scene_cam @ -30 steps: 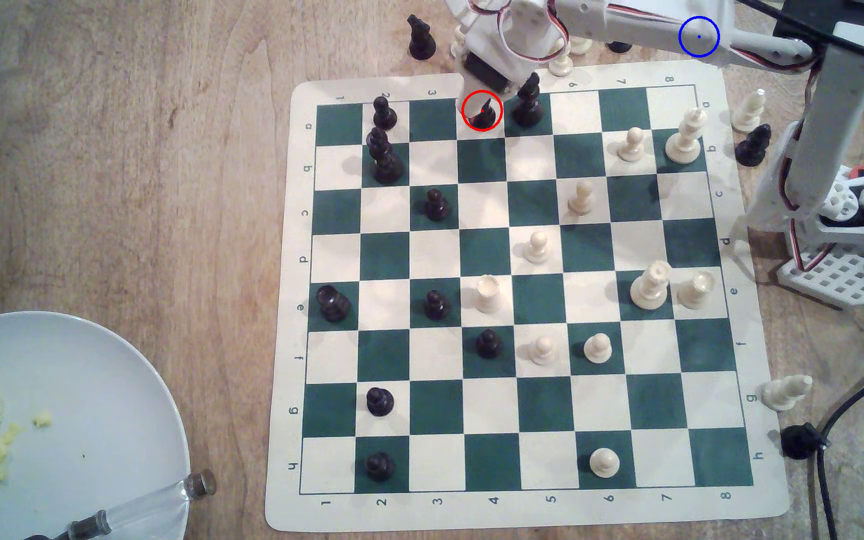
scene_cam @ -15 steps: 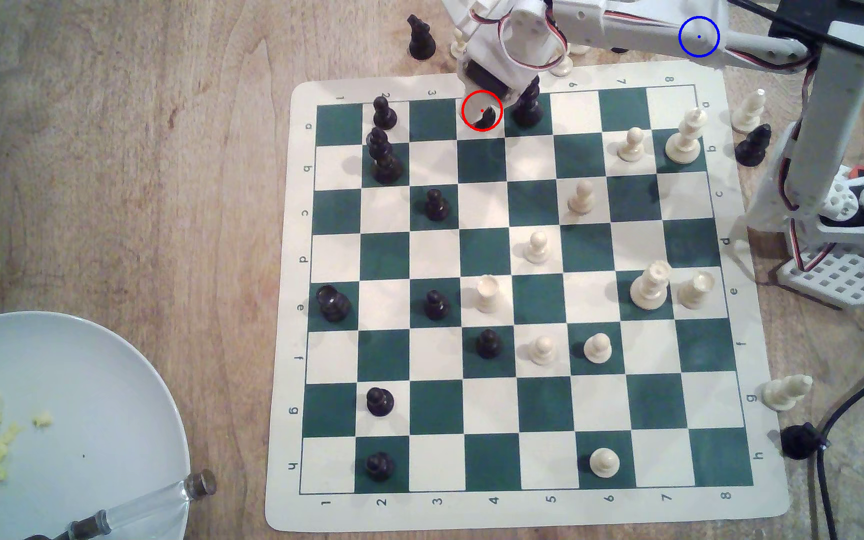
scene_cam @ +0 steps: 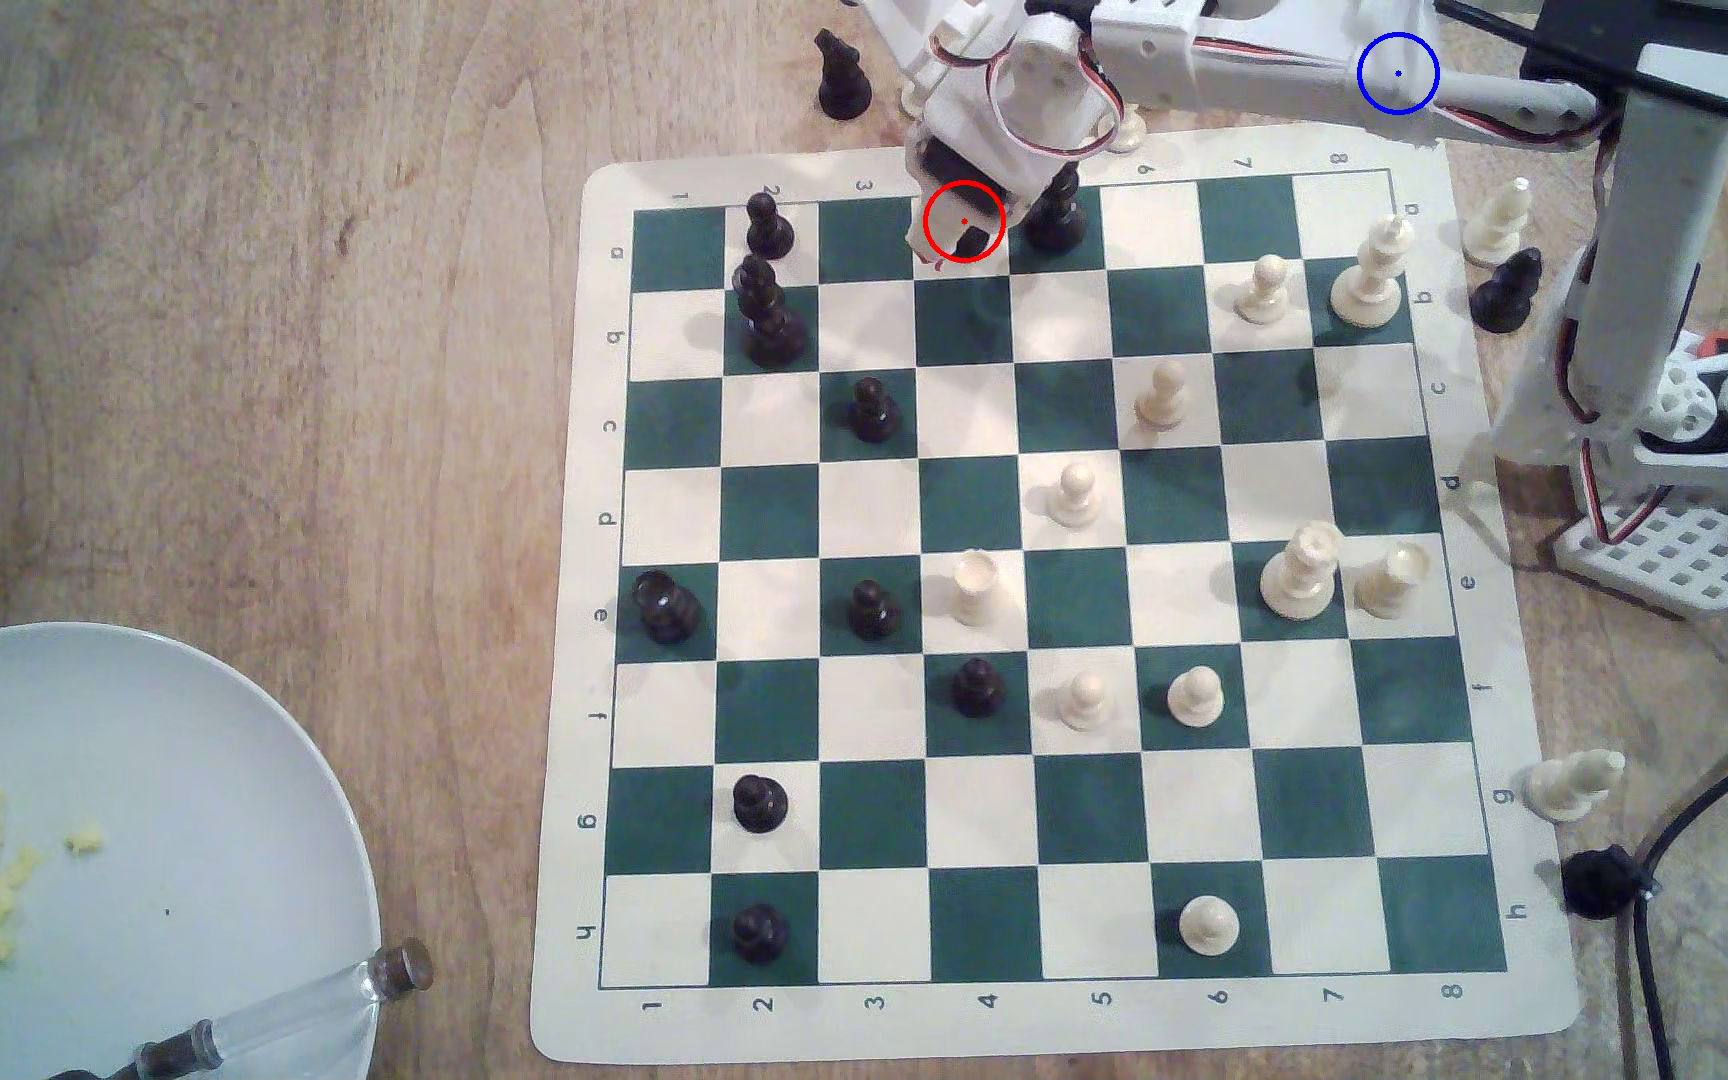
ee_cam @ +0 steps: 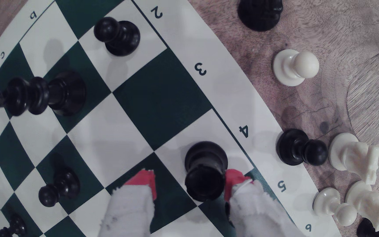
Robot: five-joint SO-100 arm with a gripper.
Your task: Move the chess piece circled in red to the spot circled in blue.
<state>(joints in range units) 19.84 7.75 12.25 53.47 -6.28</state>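
straddling the chess piece [ee_cam: 203,173] on the white square by the 4 mark, your tool [ee_cam: 189,184] sits parted: one red-tipped finger [ee_cam: 231,180] touches it, the other stands clear. the spot [scene_cam: 1398,73] lies well apart, overlapping the arm.

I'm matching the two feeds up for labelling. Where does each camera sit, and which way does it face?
Exterior view: above the table, looking down on the chessboard; the white arm reaches in along the top edge.
Wrist view: on the arm, looking down past the gripper, whose red-tipped fingers straddle the chess piece.
Shared: the chess piece on its white square in column 4, and the gripper.
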